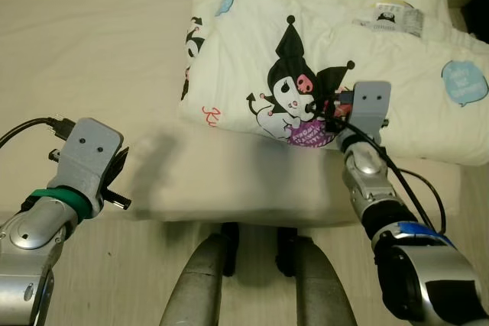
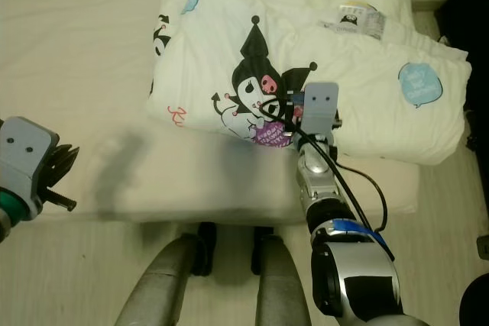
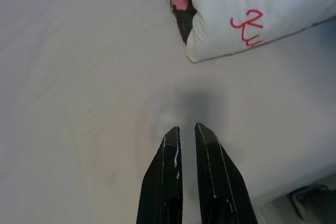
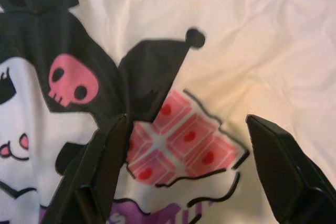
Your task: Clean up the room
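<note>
1. Blanket (image 1: 321, 51): cream, folded, cartoon print, lying on the bed (image 1: 92, 59) from 12 to 2 o'clock in the head views; its near edge is toward the bed's near edge.
2. Near, at 6 o'clock: the robot's two grey legs (image 1: 260, 280) on pale wood floor (image 1: 130, 265).
3. Left gripper (image 3: 186, 135) at 8 o'clock, over bare sheet, well apart from the blanket; fingers nearly together, a thin gap, nothing between them.
4. Right gripper (image 4: 189, 145) at 3 o'clock, over the blanket's black-and-pink character print (image 2: 260, 85); fingers spread wide, holding nothing.
5. Far, at 1 o'clock: a label (image 1: 393, 17) on the blanket.
</note>
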Robot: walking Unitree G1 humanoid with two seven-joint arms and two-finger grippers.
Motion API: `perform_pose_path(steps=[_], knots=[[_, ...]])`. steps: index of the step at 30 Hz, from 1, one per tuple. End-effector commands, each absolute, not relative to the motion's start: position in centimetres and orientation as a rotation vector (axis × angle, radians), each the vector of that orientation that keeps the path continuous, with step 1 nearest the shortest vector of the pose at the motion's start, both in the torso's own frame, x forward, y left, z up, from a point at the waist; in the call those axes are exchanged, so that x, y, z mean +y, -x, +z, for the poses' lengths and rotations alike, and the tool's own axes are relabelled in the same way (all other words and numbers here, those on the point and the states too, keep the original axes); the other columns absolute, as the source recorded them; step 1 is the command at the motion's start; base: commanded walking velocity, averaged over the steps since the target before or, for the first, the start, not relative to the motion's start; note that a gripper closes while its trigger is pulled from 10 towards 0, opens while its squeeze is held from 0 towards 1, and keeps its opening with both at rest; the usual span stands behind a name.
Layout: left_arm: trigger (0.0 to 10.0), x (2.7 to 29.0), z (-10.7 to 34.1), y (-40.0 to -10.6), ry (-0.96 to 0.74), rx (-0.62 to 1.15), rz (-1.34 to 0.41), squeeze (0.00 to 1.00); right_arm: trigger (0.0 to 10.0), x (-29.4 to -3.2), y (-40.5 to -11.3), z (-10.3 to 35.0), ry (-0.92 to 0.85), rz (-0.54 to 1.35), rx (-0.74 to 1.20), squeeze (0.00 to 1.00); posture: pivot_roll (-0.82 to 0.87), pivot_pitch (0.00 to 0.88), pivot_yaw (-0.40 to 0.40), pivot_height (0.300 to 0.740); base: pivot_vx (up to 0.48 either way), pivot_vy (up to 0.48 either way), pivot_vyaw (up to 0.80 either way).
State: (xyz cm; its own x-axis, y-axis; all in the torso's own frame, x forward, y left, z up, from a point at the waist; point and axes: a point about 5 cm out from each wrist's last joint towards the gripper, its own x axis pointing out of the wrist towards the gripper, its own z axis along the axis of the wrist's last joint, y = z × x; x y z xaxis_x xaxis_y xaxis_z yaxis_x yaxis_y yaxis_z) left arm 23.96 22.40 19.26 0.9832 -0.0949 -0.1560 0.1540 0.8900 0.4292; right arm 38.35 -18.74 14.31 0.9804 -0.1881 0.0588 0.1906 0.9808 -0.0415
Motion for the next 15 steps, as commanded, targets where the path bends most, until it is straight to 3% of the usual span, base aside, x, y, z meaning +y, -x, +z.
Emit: perform_pose_path(steps=[1, 4, 9, 15], knots=[[10.0, 22.7, 18.8, -23.4, -0.455, 0.173, -0.128, 0.00, 10.0, -19.1, -37.6, 11.4, -0.043, -0.212, 0.108, 0.00, 0.29, 0.557, 0.178, 0.740, 0.000, 0.000, 0.00], [10.0, 22.7, 18.8, -23.3, -0.456, 0.176, -0.129, 0.00, 10.0, -19.2, -37.4, 10.4, -0.130, -0.233, 0.193, 0.00, 0.30, 0.556, 0.184, 0.740, 0.000, 0.000, 0.00], [10.0, 22.9, 19.1, -22.8, -0.461, 0.189, -0.129, 0.00, 10.0, -18.7, -35.5, 6.0, -0.287, -0.275, 0.524, 0.00, 0.32, 0.552, 0.193, 0.740, 0.000, 0.000, 0.00], [10.0, 23.1, 19.3, -22.5, -0.464, 0.197, -0.122, 0.00, 10.0, -19.5, -35.1, 5.7, -0.267, -0.318, 0.533, 0.00, 0.33, 0.552, 0.198, 0.740, 0.000, 0.000, 0.00]])
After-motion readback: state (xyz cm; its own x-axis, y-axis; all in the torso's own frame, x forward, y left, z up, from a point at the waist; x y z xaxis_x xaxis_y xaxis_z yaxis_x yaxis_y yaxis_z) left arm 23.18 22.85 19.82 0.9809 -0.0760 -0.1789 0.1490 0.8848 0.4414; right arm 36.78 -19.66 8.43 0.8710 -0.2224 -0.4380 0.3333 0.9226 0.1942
